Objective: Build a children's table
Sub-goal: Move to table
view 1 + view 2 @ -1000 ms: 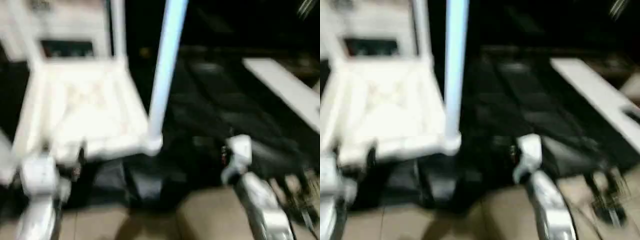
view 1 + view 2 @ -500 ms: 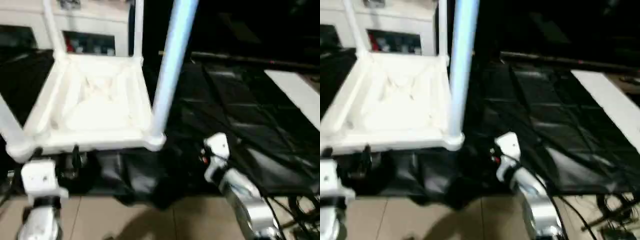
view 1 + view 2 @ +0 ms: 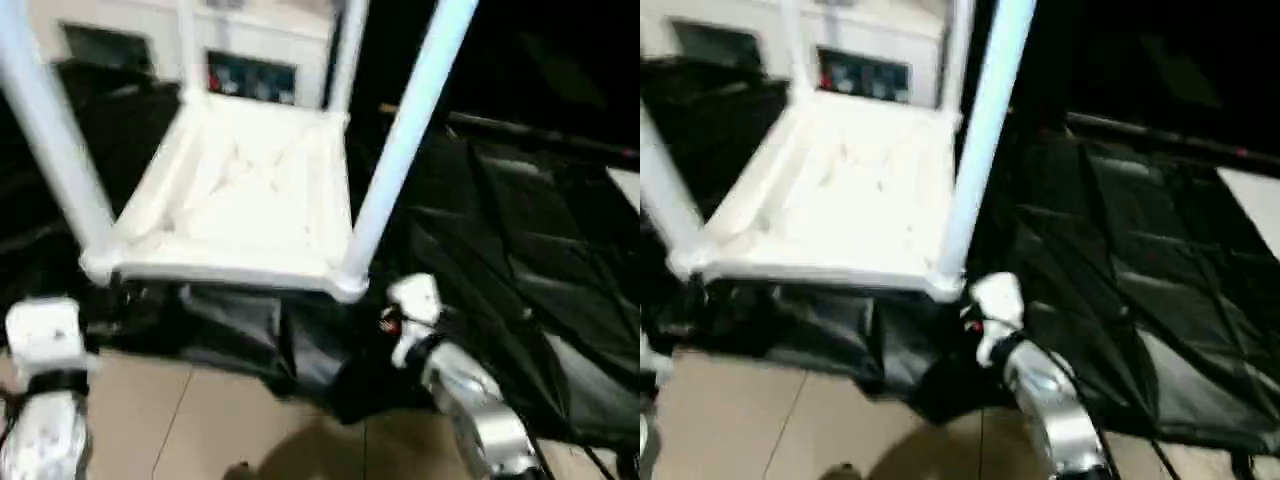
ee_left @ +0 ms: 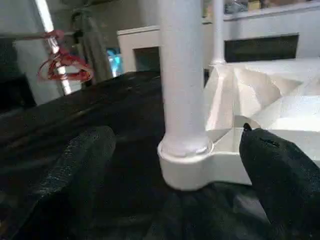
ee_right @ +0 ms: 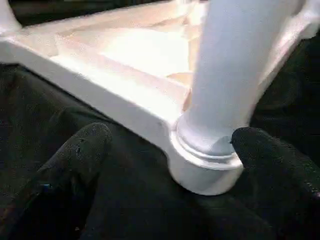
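The children's table [image 3: 250, 190] lies upside down on black cloth, its ribbed underside facing up and its white legs standing in the corner sockets. The near left leg [image 3: 50, 130] and near right leg [image 3: 400, 160] rise closest to me. My left gripper [image 4: 175, 135] is open, with the near left socket [image 4: 185, 165] just ahead between its black fingers [image 4: 80, 160]. My right gripper [image 5: 170, 135] is open too, and the near right socket [image 5: 210, 170] sits between its fingers [image 5: 80, 155]. Neither gripper touches the table. The silver right forearm [image 3: 470, 410] reaches towards that corner.
A white cabinet with glass doors [image 3: 250, 70] stands behind the table. Black cloth [image 3: 520, 270] spreads to the right, with a white board [image 3: 628, 190] at its far edge. Tan floor tiles [image 3: 200, 420] lie in front. A red wire hanger [image 4: 65, 70] hangs farther off.
The head camera has swung, shifting the whole picture. My right wrist has come closer to the near right corner of the table. Both grippers stay open.
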Robot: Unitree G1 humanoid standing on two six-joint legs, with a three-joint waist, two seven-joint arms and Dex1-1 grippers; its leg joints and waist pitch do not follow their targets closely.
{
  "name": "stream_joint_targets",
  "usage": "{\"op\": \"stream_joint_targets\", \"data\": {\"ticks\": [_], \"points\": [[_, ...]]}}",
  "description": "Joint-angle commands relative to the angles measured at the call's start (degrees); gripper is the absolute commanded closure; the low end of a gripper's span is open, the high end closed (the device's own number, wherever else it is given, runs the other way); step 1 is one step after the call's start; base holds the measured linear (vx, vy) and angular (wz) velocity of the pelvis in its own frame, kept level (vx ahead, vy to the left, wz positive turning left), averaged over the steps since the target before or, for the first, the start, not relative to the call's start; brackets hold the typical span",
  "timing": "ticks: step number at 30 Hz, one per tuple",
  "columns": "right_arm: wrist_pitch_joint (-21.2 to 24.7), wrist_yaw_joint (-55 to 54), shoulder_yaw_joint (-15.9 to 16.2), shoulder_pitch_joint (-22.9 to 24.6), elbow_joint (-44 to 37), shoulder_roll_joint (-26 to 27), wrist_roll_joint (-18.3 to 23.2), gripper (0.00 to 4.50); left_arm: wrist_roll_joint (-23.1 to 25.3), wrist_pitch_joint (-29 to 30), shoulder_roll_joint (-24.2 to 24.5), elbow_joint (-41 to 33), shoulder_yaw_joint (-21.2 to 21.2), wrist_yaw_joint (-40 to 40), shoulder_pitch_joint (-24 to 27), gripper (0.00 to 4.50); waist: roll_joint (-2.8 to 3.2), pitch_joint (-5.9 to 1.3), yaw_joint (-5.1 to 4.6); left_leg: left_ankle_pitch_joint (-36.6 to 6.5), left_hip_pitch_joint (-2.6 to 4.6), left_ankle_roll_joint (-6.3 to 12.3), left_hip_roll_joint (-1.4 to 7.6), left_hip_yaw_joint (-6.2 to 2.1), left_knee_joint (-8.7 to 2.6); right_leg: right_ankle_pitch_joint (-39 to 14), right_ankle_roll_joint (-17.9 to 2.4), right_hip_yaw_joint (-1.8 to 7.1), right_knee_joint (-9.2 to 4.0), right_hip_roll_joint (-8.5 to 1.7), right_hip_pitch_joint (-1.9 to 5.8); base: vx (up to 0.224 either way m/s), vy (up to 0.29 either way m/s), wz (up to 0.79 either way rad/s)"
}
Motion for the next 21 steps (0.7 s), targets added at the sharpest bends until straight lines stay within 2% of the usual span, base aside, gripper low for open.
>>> {"op": "stream_joint_targets", "data": {"ticks": [1,2,3,4,5,6,7,8,9,10,11,12,13,14,15,16,17,18,19,20,21], "points": [[-0.4,-1.7,-2.8,0.5,1.1,-1.0,0.9,0.07,-1.3,1.1,-0.6,0.6,-0.5,-1.2,-0.1,0.00,0.45,-1.95,1.11,-24.6,-0.32,4.89,0.66,3.01,-7.39,-0.5,4.1,4.83,-6.32,-4.01,1.20,-0.141,-0.159,0.36],[-0.8,-2.4,-3.4,0.8,1.2,-1.0,0.9,0.07,-1.2,1.3,-0.4,0.6,-0.6,-1.4,-0.1,0.00,-1.43,-0.69,3.25,-16.0,3.13,5.64,1.03,7.44,5.04,-32.5,5.9,10.54,-16.97,-14.24,-3.90,-0.176,-0.176,0.12],[-2.5,-5.1,-6.0,1.9,1.7,-0.7,0.9,0.07,-0.9,1.4,0.0,1.2,-1.1,-2.0,-0.3,0.00,-1.18,-0.47,3.47,-7.3,-2.19,5.90,1.16,6.68,9.04,-44.9,10.2,12.74,-16.63,-15.45,0.06,-0.080,-0.121,-0.15],[-2.9,-5.8,-6.6,2.2,1.7,-0.7,0.9,0.07,-0.9,1.4,0.1,1.4,-1.3,-2.1,-0.3,0.00,-0.94,-1.12,4.77,-7.2,-2.83,5.72,0.89,6.78,8.47,-41.6,11.9,13.51,-15.46,-14.61,1.36,-0.080,-0.121,-0.15],[-4.0,-8.2,-9.1,3.1,1.7,-0.3,1.7,0.07,-1.2,1.3,0.2,2.1,-1.7,-2.7,-0.6,0.00,-1.14,-1.25,5.56,-10.3,-2.36,7.67,0.83,6.70,8.61,-30.5,11.5,15.06,-14.30,-15.01,1.17,-0.032,-0.054,-0.07],[-4.1,-8.6,-10.0,3.6,1.3,-0.2,2.4,0.07,-1.3,1.2,0.3,2.7,-2.0,-2.9,-0.8,0.00,-1.42,-1.65,5.85,-11.6,-1.76,8.32,0.83,6.90,8.44,-25.0,10.0,15.47,-14.08,-14.89,1.52,-0.078,0.001,0.28],[-4.1,-8.8,-10.4,3.6,1.3,-0.1,2.9,0.07,-1.4,1.1,0.4,3.2,-2.1,-3.1,-1.2,0.00,-1.32,-1.95,6.35,-12.7,-0.58,9.24,1.00,6.91,7.21,-16.0,4.6,16.17,-14.21,-13.90,1.76,-0.113,0.068,0.38],[-4.4,-9.8,-11.3,4.1,0.7,-0.2,3.0,0.07,-1.7,0.7,0.8,4.5,-2.8,-4.0,-1.9,0.00,0.24,-2.03,6.36,-12.4,0.69,9.72,1.09,6.86,5.50,-12.0,-0.7,15.88,-14.79,-12.52,1.96,-0.077,0.082,0.28],[-4.2,-11.1,-12.2,4.6,-0.2,-0.2,3.0,0.07,-1.7,-0.1,1.4,6.0,-4.1,-5.8,-2.7,0.00,1.35,-2.45,6.00,-11.0,1.87,11.59,1.45,6.97,2.20,-10.7,-2.9,14.93,-14.76,-10.09,2.57,-0.057,0.175,0.16],[-4.1,-11.3,-12.3,4.7,-0.3,-0.2,3.0,0.07,-1.8,-0.2,1.5,6.2,-4.3,-6.1,-2.9,0.00,1.35,-2.45,6.00,-11.0,1.87,11.59,1.45,6.97,2.20,-10.7,-2.9,14.93,-14.76,-10.09,2.57,-0.022,0.108,0.05],[-3.6,-12.3,-12.8,5.0,-1.1,-0.2,2.7,0.07,-2.3,-0.4,1.8,7.4,-5.5,-7.8,-4.0,0.00,3.02,-3.08,4.48,-5.5,6.79,23.17,2.54,7.92,-3.94,-1.7,-0.5,9.32,-10.82,-2.22,-1.55,-0.075,0.219,0.19],[-3.5,-12.5,-12.9,5.0,-1.2,-0.2,2.6,0.07,-2.4,-0.4,1.9,7.6,-5.7,-8.1,-4.2,0.00,5.69,-3.61,2.10,-6.0,8.49,33.26,4.56,6.98,-5.17,-3.1,-1.1,3.62,-4.24,-0.85,-5.38,-0.073,0.211,0.21],[-3.3,-12.5,-12.8,5.4,-2.1,-0.3,2.5,0.07,-2.8,-0.6,1.9,8.6,-6.5,-9.2,-5.6,0.00,6.50,-3.60,1.31,-4.9,7.70,36.05,4.95,7.16,-5.80,-1.8,-0.3,1.79,-1.03,-0.69,-5.63,-0.073,0.211,0.21],[-3.3,-12.4,-12.7,5.6,-2.4,-0.4,2.5,0.07,-2.8,-0.6,1.9,9.0,-6.8,-9.5,-6.1,0.00,6.23,-3.27,0.87,1.7,6.52,41.32,5.99,6.83,-5.72,0.3,2.4,-0.20,1.59,-1.70,-6.22,-0.044,0.204,0.08],[-3.8,-11.6,-11.7,7.4,-4.2,-1.5,0.9,0.07,-2.9,-0.8,1.5,12.0,-8.4,-11.0,-9.7,0.00,5.74,-2.95,0.78,5.0,5.80,41.50,5.96,8.26,-4.83,1.9,4.5,-0.41,0.25,-3.14,-6.35,-0.061,0.196,0.03],[-3.9,-11.5,-11.6,7.8,-4.5,-1.7,0.6,0.07,-3.0,-0.9,1.4,12.7,-8.6,-11.2,-10.4,0.00,5.47,-2.80,0.79,3.9,5.13,38.44,4.78,9.55,-3.97,3.1,4.9,0.51,-2.28,-4.34,-5.88,-0.061,0.196,0.03],[-4.1,-11.5,-11.5,8.4,-5.0,-2.0,0.1,0.07,-3.0,-1.0,1.2,14.3,-8.9,-11.4,-11.8,0.00,1.82,-4.37,1.51,-3.9,1.68,26.96,1.05,10.69,3.85,1.8,8.4,8.97,-10.01,-14.48,-1.06,-0.067,0.170,0.21],[-4.1,-11.8,-11.7,8.8,-5.5,-2.1,0.1,0.07,-3.1,-1.1,1.0,15.4,-9.0,-11.4,-12.7,0.00,3.11,-3.69,2.50,-14.6,-0.28,12.11,3.16,7.08,11.36,-7.4,3.6,16.75,-15.08,-24.33,-1.43,-0.080,0.241,0.17],[-3.9,-12.3,-12.1,9.5,-6.6,-2.1,0.3,0.07,-3.4,-1.2,0.7,16.6,-9.1,-11.3,-13.6,0.00,3.19,-3.05,0.99,-14.6,-1.80,7.85,3.25,5.37,12.42,-11.7,0.7,14.98,-14.38,-23.56,-0.10,-0.080,0.241,0.17],[-3.8,-12.4,-12.3,9.7,-6.9,-2.1,0.3,0.07,-3.5,-1.2,0.6,16.9,-9.1,-11.3,-13.9,0.00,3.07,-2.50,-0.33,-12.2,-2.51,2.20,1.79,5.48,10.48,-17.1,-2.3,8.26,-13.90,-18.47,1.96,-0.070,0.314,-0.29],[-3.3,-12.8,-12.4,10.1,-8.0,-2.1,0.5,0.07,-3.9,-1.4,0.4,17.8,-9.1,-11.4,-14.4,0.00,3.51,-2.01,-0.23,-11.4,-0.72,1.92,1.01,6.20,8.46,-19.0,-3.7,6.26,-14.69,-15.86,0.76,-0.054,0.300,-0.33]]}}
